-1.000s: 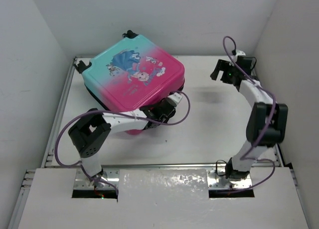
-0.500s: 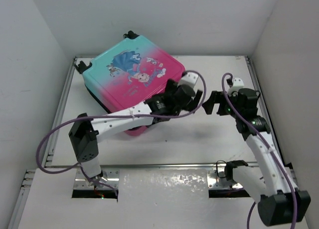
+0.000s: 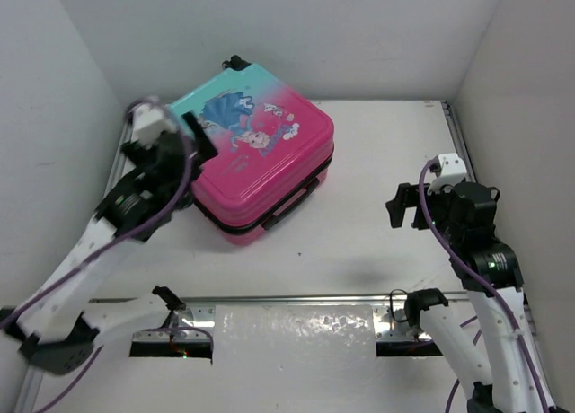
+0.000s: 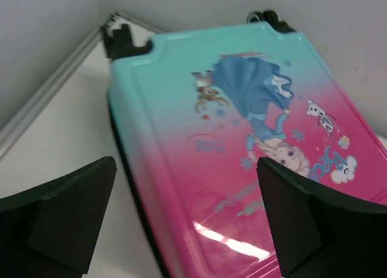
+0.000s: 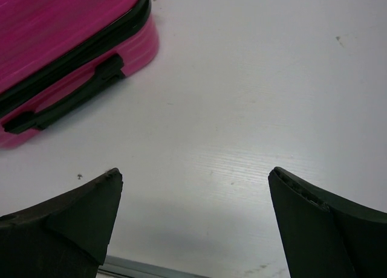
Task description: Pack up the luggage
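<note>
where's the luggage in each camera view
Top external: the luggage lies left of centre, towards the back wall.
Left wrist: it fills the middle and right, princess print facing up.
Right wrist: only its pink edge shows, top left, with the black handle.
Shared landmark: the white table beneath it, seen in all three.

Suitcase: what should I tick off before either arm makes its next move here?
1. Suitcase lying flat, shells together: ok.
2. Left gripper open and empty, above the suitcase: ok.
3. Right gripper open and empty, over the table: ok.
4. Handle on the near side, nothing blocking it: ok.
5. Zipper shut all the way round: cannot tell.
6. Anything packed inside: cannot tell.
</note>
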Action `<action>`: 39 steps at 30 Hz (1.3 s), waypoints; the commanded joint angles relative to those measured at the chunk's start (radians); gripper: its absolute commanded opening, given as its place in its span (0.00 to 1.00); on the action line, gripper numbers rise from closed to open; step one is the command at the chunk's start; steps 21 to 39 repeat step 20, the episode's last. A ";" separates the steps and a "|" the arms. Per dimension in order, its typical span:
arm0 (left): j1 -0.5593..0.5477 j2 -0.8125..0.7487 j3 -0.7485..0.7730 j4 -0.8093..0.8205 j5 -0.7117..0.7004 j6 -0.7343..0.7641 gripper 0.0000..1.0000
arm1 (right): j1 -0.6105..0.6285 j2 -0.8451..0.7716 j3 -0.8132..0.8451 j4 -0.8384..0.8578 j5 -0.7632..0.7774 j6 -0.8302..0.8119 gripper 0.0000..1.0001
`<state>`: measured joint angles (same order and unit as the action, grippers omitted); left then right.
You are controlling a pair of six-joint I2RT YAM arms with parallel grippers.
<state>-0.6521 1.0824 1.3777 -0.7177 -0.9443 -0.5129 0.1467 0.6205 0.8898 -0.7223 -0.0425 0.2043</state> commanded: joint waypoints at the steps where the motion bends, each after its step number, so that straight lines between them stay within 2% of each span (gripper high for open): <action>1: -0.012 -0.266 -0.110 -0.080 -0.120 -0.044 1.00 | 0.004 -0.024 0.058 -0.092 0.055 -0.031 0.99; 6: -0.012 -0.533 -0.299 -0.053 -0.145 0.037 1.00 | 0.004 -0.083 0.086 -0.166 0.082 -0.043 0.99; 9: -0.012 -0.604 -0.388 -0.037 -0.162 0.030 1.00 | 0.004 -0.111 0.087 -0.198 0.127 -0.049 0.99; 20: -0.012 -0.621 -0.465 -0.025 -0.134 0.019 1.00 | 0.004 -0.133 0.048 -0.181 0.139 -0.048 0.99; 39: -0.012 -0.621 -0.465 -0.025 -0.134 0.019 1.00 | 0.004 -0.133 0.048 -0.181 0.139 -0.048 0.99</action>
